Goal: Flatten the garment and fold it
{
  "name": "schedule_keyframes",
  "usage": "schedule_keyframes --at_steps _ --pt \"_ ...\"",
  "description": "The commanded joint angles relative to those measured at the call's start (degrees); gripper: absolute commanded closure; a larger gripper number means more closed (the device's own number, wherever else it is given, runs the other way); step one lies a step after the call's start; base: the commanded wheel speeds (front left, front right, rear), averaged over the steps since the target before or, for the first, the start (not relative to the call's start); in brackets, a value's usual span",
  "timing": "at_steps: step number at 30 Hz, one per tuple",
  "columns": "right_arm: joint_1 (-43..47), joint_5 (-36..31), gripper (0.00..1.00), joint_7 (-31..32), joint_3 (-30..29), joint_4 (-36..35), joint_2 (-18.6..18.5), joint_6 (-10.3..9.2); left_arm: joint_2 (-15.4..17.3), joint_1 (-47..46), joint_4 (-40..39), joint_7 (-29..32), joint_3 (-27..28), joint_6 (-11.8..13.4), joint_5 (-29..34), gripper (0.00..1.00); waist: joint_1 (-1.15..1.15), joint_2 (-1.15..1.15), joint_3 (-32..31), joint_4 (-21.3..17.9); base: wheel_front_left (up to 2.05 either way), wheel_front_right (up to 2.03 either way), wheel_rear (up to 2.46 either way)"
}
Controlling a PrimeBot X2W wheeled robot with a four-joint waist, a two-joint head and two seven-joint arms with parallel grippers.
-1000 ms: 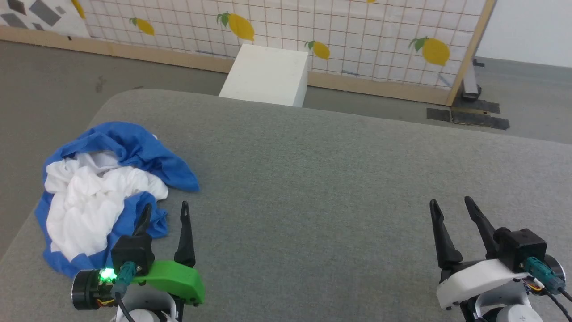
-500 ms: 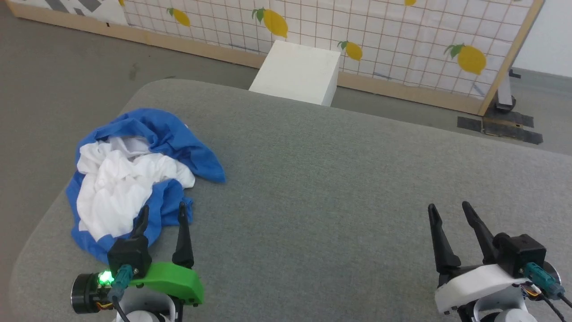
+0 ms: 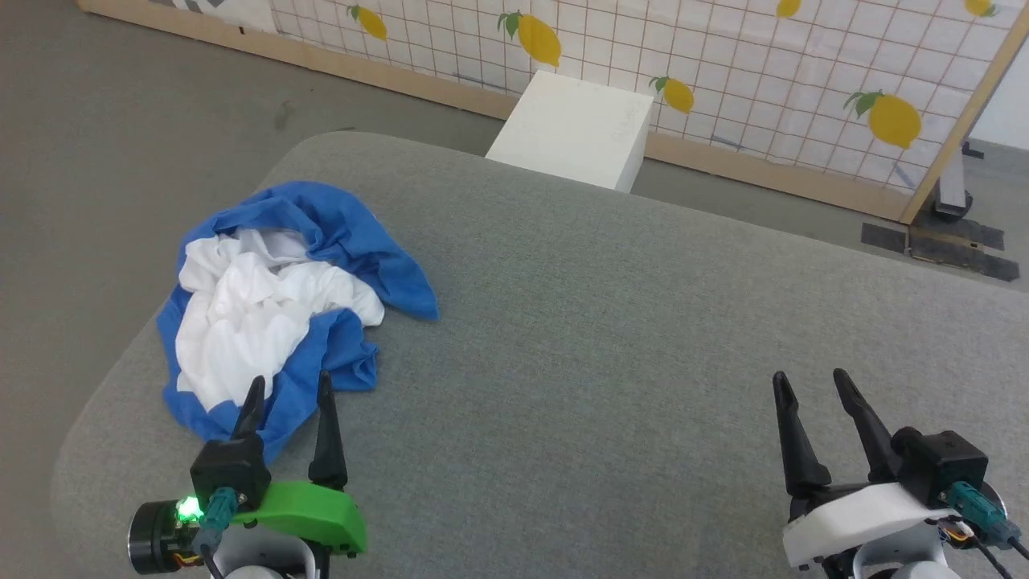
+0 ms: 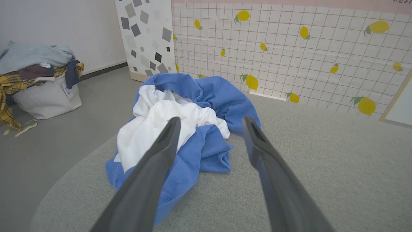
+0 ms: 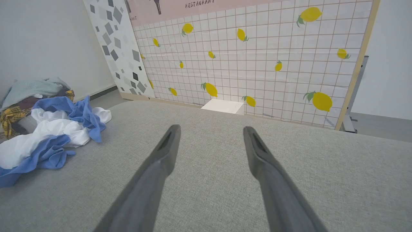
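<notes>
The garment (image 3: 273, 305) lies crumpled in a heap at the left end of the grey padded table (image 3: 603, 338), white body in the middle, blue sleeves wrapped around it. My left gripper (image 3: 289, 390) stands open just in front of the heap's near edge, its fingers apart and empty. In the left wrist view the garment (image 4: 183, 125) sits right beyond my left gripper (image 4: 209, 120). My right gripper (image 3: 808, 382) is open far to the right over bare table. The right wrist view has the garment (image 5: 51, 132) at its left and my right gripper (image 5: 210, 129) holding nothing.
A white box (image 3: 575, 129) stands on the floor behind the table, before a lemon-print screen (image 3: 723, 72). A laundry bag piled with clothes (image 4: 38, 80) sits on the floor to the left. The table's left edge curves away close to the heap.
The head camera has turned left, so the whole scene has slid right in the picture. The left gripper now sits a little closer to the heap's near edge. The garment keeps its shape.
</notes>
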Motion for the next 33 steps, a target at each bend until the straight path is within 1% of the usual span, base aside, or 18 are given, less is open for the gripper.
schedule_keyframes --at_steps 1,23,33 --pt "0.64 0.49 0.00 -0.68 -0.11 0.37 0.02 -0.06 -0.20 0.74 0.18 -0.63 -0.12 0.46 -0.41 0.00 -0.01 0.00 0.10 0.52 0.00 0.00 0.00" --pt "0.91 2.77 0.00 -3.33 -0.39 2.72 0.02 -0.08 -0.25 1.03 1.01 -3.26 -0.10 2.07 -1.71 0.00 -0.01 0.00 0.44 5.65 0.00 0.00 0.00" --pt "1.07 -0.08 0.00 -4.51 -1.13 2.51 0.03 -0.08 -0.27 1.12 1.24 -4.44 -0.23 2.74 -2.01 0.00 -0.01 0.00 0.75 7.74 0.00 0.00 0.00"
